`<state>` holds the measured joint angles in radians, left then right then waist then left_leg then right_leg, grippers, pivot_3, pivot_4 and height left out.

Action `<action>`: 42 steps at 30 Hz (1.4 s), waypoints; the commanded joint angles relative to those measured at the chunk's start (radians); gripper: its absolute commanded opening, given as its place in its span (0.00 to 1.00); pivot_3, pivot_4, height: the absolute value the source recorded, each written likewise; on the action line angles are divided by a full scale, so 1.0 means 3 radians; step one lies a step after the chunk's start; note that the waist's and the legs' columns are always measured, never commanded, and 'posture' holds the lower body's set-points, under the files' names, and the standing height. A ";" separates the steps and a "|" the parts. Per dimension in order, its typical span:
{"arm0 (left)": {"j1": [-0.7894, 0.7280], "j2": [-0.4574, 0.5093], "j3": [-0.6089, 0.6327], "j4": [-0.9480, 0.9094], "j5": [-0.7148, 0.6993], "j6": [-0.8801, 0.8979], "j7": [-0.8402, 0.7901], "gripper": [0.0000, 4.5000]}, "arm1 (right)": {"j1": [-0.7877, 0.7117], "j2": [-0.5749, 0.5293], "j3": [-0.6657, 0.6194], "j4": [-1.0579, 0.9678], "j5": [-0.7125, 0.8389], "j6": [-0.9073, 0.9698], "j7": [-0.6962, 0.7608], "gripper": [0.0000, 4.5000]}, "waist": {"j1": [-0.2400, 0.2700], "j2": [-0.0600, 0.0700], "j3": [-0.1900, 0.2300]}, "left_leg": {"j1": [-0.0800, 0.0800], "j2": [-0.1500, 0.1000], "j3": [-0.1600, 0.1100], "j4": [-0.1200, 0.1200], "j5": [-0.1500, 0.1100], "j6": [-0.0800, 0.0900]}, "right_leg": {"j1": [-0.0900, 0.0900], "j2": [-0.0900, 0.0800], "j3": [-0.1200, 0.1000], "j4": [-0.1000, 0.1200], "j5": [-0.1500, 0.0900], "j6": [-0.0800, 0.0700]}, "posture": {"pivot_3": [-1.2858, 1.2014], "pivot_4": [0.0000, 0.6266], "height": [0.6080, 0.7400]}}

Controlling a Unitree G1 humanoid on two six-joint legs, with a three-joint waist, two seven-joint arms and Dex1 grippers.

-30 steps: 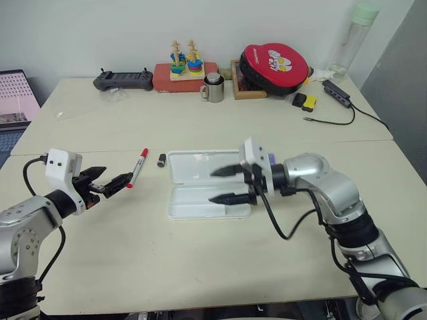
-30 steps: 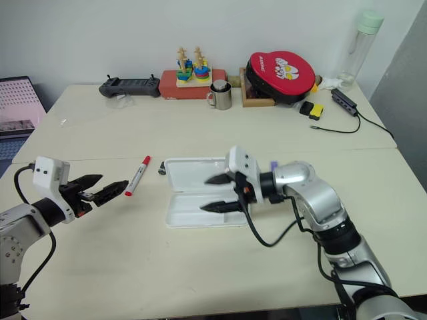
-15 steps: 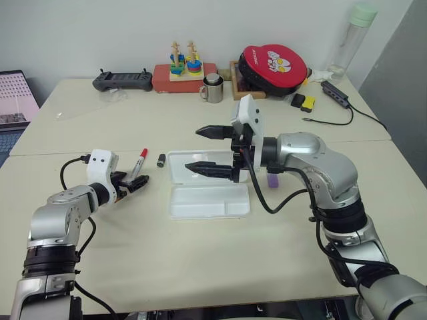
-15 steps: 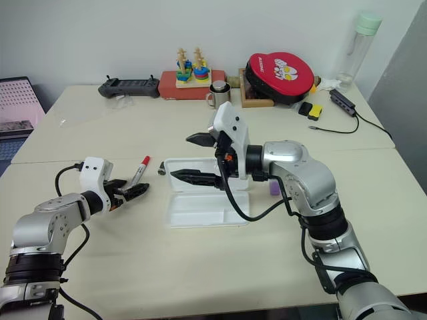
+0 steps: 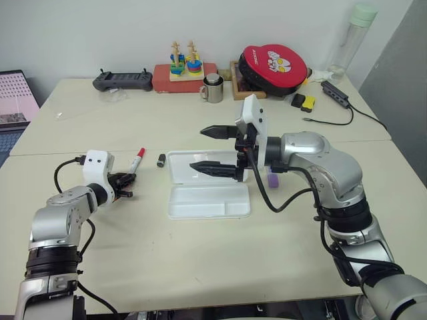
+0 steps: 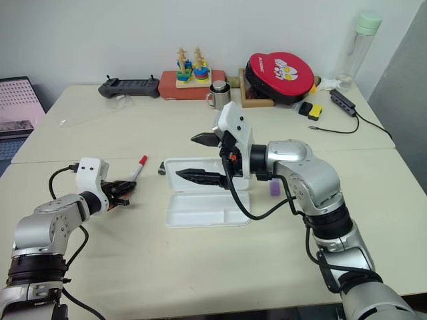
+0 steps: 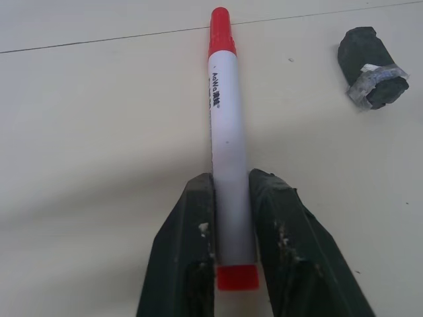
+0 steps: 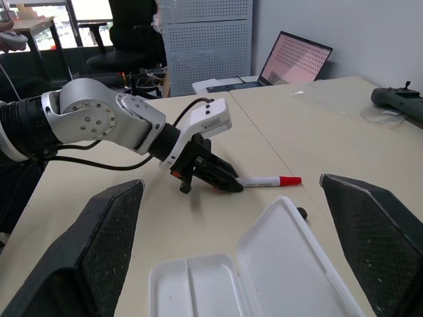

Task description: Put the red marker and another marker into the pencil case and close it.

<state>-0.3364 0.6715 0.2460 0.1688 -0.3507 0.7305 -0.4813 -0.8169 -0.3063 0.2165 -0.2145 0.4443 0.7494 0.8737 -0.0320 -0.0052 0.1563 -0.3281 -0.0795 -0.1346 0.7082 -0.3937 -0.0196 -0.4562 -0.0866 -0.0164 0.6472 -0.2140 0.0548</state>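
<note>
On the cream table (image 5: pixel 200 253), the left gripper (image 7: pixel 231 205) is clamped on the red marker's (image 7: pixel 226 132) tail end, barrel in line with its fingers, the open pencil case (image 5: pixel 208 187) just to its right, while the right gripper (image 5: pixel 215 150) hangs wide open above the case.

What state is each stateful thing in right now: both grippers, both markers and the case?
left gripper: shut on the red marker's tail end.
right gripper: open, held above the case, empty.
red marker: capped, lying on the table.
purple marker: on the table beside the case, partly hidden by the right arm.
pencil case: lid open, nothing visible inside.
</note>
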 commanded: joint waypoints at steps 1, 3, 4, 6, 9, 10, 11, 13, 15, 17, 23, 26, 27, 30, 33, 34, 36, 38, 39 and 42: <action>0.0019 -0.0080 -0.0017 0.0009 0.0109 -0.0133 0.0105 0.10 | -0.0060 -0.0036 -0.0060 -0.0052 0.0034 -0.0095 0.0024 1.00 | 0.0005 0.0000 0.0000 | 0.0000 0.0000 0.0000 0.0001 0.0000 0.0000 | 0.0001 0.0000 0.0000 0.0000 0.0000 0.0000 | 0.52 0.24 1.00; -0.0089 -0.0098 -0.0001 0.0105 0.0254 -0.0390 0.0271 0.10 | -0.0045 -0.0076 -0.0095 -0.0060 0.0048 -0.0099 0.0036 1.00 | 0.0010 0.0000 0.0000 | -0.0001 0.0000 -0.0001 0.0003 0.0000 0.0000 | 0.0001 0.0000 0.0000 0.0000 0.0000 0.0000 | 0.52 0.24 1.00; -0.0172 -0.0110 0.0035 0.0121 0.0300 -0.0628 0.0314 0.10 | -0.0038 -0.0105 -0.0122 -0.0069 0.0063 -0.0098 0.0046 1.00 | 0.0012 0.0000 0.0000 | -0.0001 0.0000 -0.0001 0.0004 0.0000 0.0000 | 0.0002 0.0000 -0.0001 0.0000 0.0000 0.0000 | 0.52 0.24 1.00; -0.0321 -0.0158 0.0131 0.0035 0.0247 -0.1001 0.0255 0.10 | -0.0027 -0.0168 -0.0173 -0.0086 0.0102 -0.0098 0.0065 1.00 | 0.0012 -0.0003 0.0000 | -0.0005 0.0000 -0.0003 0.0008 0.0000 0.0000 | 0.0001 0.0000 -0.0002 0.0000 0.0000 0.0000 | 0.52 0.24 1.00; -0.0446 -0.0241 0.0118 -0.0613 -0.0250 -0.1298 -0.0390 0.10 | -0.0013 -0.0288 -0.0284 -0.0142 0.0195 -0.0055 0.0113 1.00 | 0.0017 -0.0005 0.0000 | -0.0010 0.0000 -0.0004 0.0012 0.0000 0.0000 | 0.0000 -0.0001 -0.0001 -0.0002 0.0000 0.0000 | 0.52 0.24 1.00; -0.0434 -0.0227 0.0052 -0.0760 -0.0321 -0.1328 -0.0575 0.10 | -0.0010 -0.0317 -0.0305 -0.0152 0.0216 -0.0046 0.0120 1.00 | 0.0019 -0.0007 0.0000 | -0.0017 0.0000 -0.0008 0.0013 0.0000 0.0000 | -0.0002 -0.0005 -0.0002 -0.0004 0.0000 0.0000 | 0.52 0.24 1.00; -0.0399 -0.0162 -0.0108 -0.0898 -0.0311 -0.1320 -0.0779 0.10 | -0.0006 -0.0361 -0.0327 -0.0158 0.0231 -0.0039 0.0132 1.00 | 0.0015 -0.0007 0.0000 | -0.0018 0.0000 -0.0010 0.0015 0.0000 0.0000 | -0.0001 -0.0006 -0.0003 -0.0006 0.0001 0.0000 | 0.52 0.24 1.00; -0.0328 -0.0004 -0.0460 -0.1102 -0.0187 -0.1351 -0.1144 0.10 | 0.0020 -0.0490 -0.0350 -0.0163 0.0224 -0.0040 0.0162 1.00 | -0.0004 -0.0004 -0.0001 | -0.0015 0.0000 -0.0004 0.0012 -0.0001 0.0000 | 0.0000 -0.0006 0.0001 -0.0007 0.0001 0.0000 | 0.52 0.24 1.00; -0.0273 0.0195 -0.0851 -0.1159 0.0133 -0.1552 -0.1427 0.10 | 0.0081 -0.0651 -0.0357 -0.0167 0.0181 -0.0046 0.0206 1.00 | -0.0005 -0.0003 -0.0002 | -0.0009 0.0000 0.0003 0.0005 -0.0001 0.0000 | 0.0000 -0.0006 0.0005 -0.0007 0.0001 0.0000 | 0.52 0.24 1.00; -0.0243 0.0394 -0.1207 -0.1041 0.0560 -0.1887 -0.1613 0.10 | 0.0165 -0.0794 -0.0368 -0.0171 0.0143 -0.0065 0.0208 1.00 | -0.0011 -0.0002 -0.0001 | -0.0007 0.0001 0.0005 0.0002 -0.0001 0.0000 | 0.0000 -0.0004 0.0006 -0.0007 0.0001 0.0000 | 0.52 0.24 1.00; -0.0321 0.0494 -0.1533 -0.0547 0.1003 -0.2398 -0.1810 0.10 | 0.0415 -0.1006 -0.0412 -0.0372 0.0172 -0.0001 0.0112 1.00 | 0.0008 -0.0001 0.0000 | -0.0007 0.0006 0.0008 0.0002 -0.0001 0.0000 | -0.0002 0.0002 0.0007 -0.0006 0.0000 0.0000 | 0.52 0.24 1.00; -0.0361 0.0445 -0.1588 -0.0389 0.1080 -0.2582 -0.1891 0.10 | 0.0526 -0.1044 -0.0431 -0.0516 0.0220 0.0079 0.0035 1.00 | 0.0016 -0.0001 0.0001 | -0.0011 0.0003 0.0006 0.0005 -0.0001 0.0001 | -0.0002 0.0000 0.0006 -0.0006 0.0000 0.0000 | 0.52 0.24 1.00; -0.0382 0.0432 -0.1612 -0.0329 0.1114 -0.2640 -0.1920 0.10 | 0.0572 -0.1058 -0.0434 -0.0567 0.0229 0.0109 0.0010 1.00 | 0.0020 -0.0001 0.0001 | -0.0012 0.0002 0.0005 0.0006 -0.0001 0.0001 | -0.0002 -0.0001 0.0005 -0.0006 0.0001 0.0000 | 0.52 0.24 1.00; -0.0446 0.0363 -0.1639 -0.0201 0.1110 -0.2742 -0.2000 0.10 | 0.0691 -0.1093 -0.0439 -0.0684 0.0249 0.0201 -0.0045 1.00 | 0.0031 -0.0001 0.0001 | -0.0013 0.0001 0.0001 0.0007 -0.0001 0.0001 | 0.0000 -0.0002 0.0002 -0.0007 0.0001 0.0000 | 0.52 0.24 1.00; -0.0497 0.0285 -0.1653 -0.0153 0.1065 -0.2755 -0.2081 0.10 | 0.0792 -0.1144 -0.0404 -0.0752 0.0209 0.0263 -0.0089 1.00 | 0.0029 -0.0002 0.0001 | -0.0014 0.0001 0.0002 0.0009 -0.0001 0.0001 | 0.0000 -0.0002 0.0001 -0.0007 0.0001 0.0000 | 0.52 0.24 1.00; -0.0509 0.0261 -0.1656 -0.0150 0.1054 -0.2740 -0.2105 0.10 | 0.0823 -0.1156 -0.0392 -0.0766 0.0187 0.0280 -0.0111 1.00 | 0.0028 -0.0002 0.0001 | -0.0014 0.0001 0.0002 0.0009 -0.0001 0.0001 | 0.0000 -0.0002 0.0001 -0.0007 0.0001 0.0000 | 0.52 0.24 1.00; -0.0524 0.0231 -0.1654 -0.0139 0.1068 -0.2731 -0.2133 0.10 | 0.0860 -0.1170 -0.0378 -0.0782 0.0166 0.0309 -0.0154 1.00 | 0.0021 -0.0002 0.0001 | -0.0013 0.0002 0.0003 0.0009 -0.0001 0.0001 | 0.0000 -0.0002 0.0001 -0.0006 0.0001 0.0000 | 0.52 0.24 1.00; -0.0530 0.0212 -0.1652 -0.0135 0.1076 -0.2709 -0.2162 0.26 | 0.0889 -0.1189 -0.0363 -0.0792 0.0145 0.0349 -0.0204 1.00 | 0.0019 -0.0002 0.0001 | -0.0013 0.0002 0.0002 0.0009 -0.0001 0.0001 | -0.0001 -0.0002 0.0002 -0.0006 0.0001 0.0000 | 0.52 0.24 1.00; -0.0531 0.0202 -0.1647 -0.0143 0.1065 -0.2690 -0.2174 0.27 | 0.0898 -0.1193 -0.0360 -0.0794 0.0140 0.0367 -0.0229 1.00 | 0.0018 -0.0002 0.0001 | -0.0013 0.0003 0.0002 0.0008 -0.0001 0.0001 | -0.0001 -0.0001 0.0001 -0.0006 0.0001 0.0000 | 0.52 0.24 1.00; -0.0518 0.0188 -0.1615 -0.0207 0.1011 -0.2601 -0.2207 0.41 | 0.0905 -0.1200 -0.0341 -0.0752 0.0084 0.0428 -0.0334 1.00 | 0.0018 -0.0002 0.0001 | -0.0013 0.0002 0.0002 0.0008 -0.0001 0.0001 | 0.0000 -0.0001 0.0001 -0.0005 0.0001 0.0000 | 0.52 0.24 1.00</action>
<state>-0.4841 0.7281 -0.2546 0.1330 -0.0286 -0.0609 -1.1335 -0.5389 -0.6554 0.1217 -0.4180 0.4838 0.8705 0.7967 -0.0265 -0.0058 0.1566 -0.3320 -0.0789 -0.1339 0.7108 -0.3940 -0.0193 -0.4563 -0.0870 -0.0160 0.6454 -0.2139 0.0550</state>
